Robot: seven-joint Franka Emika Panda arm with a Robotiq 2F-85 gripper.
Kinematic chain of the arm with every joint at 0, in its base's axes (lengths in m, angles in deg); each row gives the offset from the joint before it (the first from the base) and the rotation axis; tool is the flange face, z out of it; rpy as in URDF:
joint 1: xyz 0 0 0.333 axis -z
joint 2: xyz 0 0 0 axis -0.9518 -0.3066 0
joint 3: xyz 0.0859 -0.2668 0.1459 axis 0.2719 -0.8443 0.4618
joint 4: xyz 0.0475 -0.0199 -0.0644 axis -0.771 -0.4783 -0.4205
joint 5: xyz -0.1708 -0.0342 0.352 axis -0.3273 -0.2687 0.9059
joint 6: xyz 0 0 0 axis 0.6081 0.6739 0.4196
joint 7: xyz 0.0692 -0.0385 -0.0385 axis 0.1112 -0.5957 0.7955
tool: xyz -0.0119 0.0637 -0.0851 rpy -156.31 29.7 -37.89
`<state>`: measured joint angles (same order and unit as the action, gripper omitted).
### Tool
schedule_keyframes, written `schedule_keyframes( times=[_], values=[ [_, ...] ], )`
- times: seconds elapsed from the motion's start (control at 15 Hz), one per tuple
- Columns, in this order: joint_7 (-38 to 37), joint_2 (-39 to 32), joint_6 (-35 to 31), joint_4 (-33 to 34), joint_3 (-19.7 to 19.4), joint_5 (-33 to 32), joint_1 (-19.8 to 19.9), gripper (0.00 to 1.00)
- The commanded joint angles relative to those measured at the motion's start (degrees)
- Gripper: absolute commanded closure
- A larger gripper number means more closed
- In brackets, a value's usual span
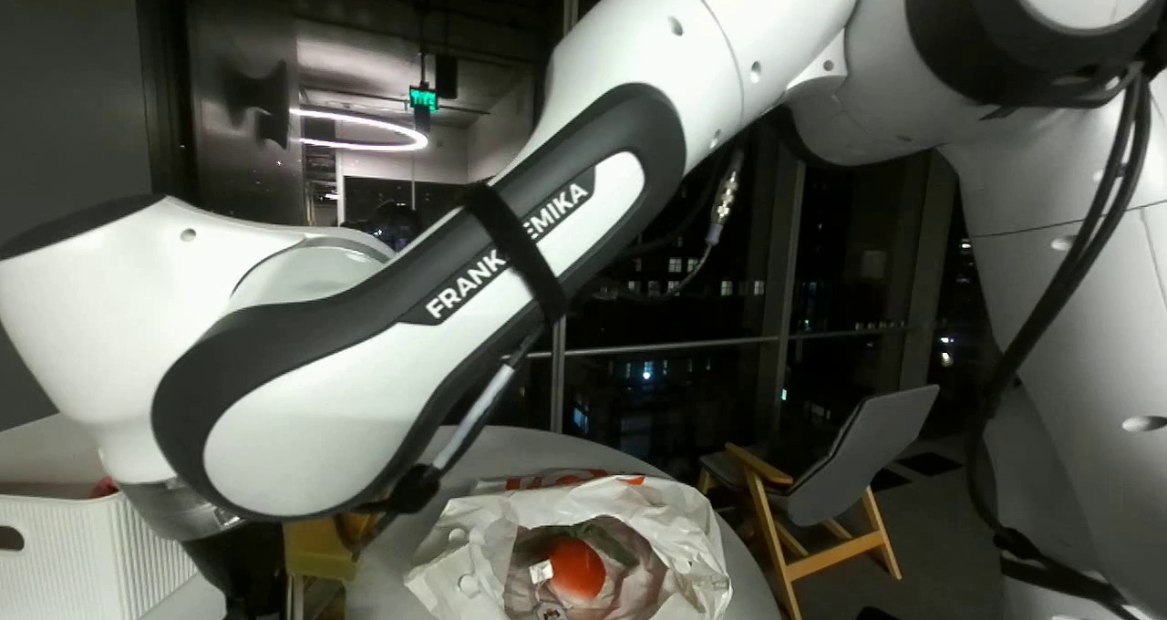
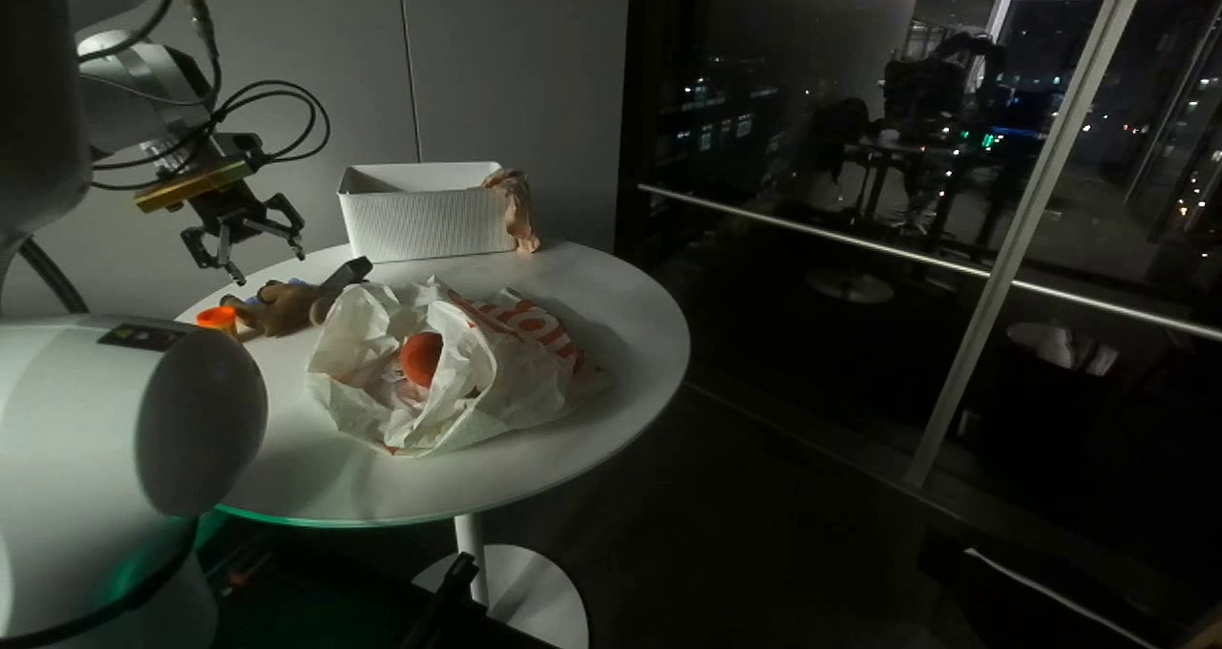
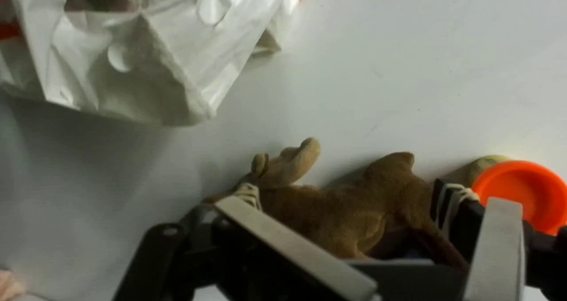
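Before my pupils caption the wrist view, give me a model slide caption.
The open gripper hangs over a brown toy animal, with a crumpled white bag and an orange container nearby.

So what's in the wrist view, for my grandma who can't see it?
The robot's end effector hangs open above a brown toy animal on a white table. A round orange object sits at the right edge, and a crumpled white bag fills the upper left.

Brown plush animal [image 3: 323, 210], lying stretched out, on white tabletop [image 3: 398, 79], below parted jaws
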<state>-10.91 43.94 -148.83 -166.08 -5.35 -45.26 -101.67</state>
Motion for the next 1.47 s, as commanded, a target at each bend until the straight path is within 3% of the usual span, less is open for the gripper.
schedule_keyframes(
  times=[0.0, 0.2, 0.47, 0.67, 0.8, 1.4],
  values=[
    [14.7, -6.0, -0.9, 8.7, -1.3, 2.6, 0.6, 0.00],
    [24.4, -7.8, -3.3, 11.0, -0.5, 9.5, 2.2, 0.00],
    [34.5, -7.8, -0.8, 11.0, 2.0, 21.1, 3.9, 0.00],
    [37.8, -7.3, 3.5, 9.3, 4.1, 30.3, 4.3, 0.00],
    [36.5, -6.5, 4.1, 7.0, 4.3, 32.6, 3.2, 0.00],
    [34.1, -5.1, -9.7, -3.3, 2.8, 18.8, -2.4, 0.00]
  ],
)
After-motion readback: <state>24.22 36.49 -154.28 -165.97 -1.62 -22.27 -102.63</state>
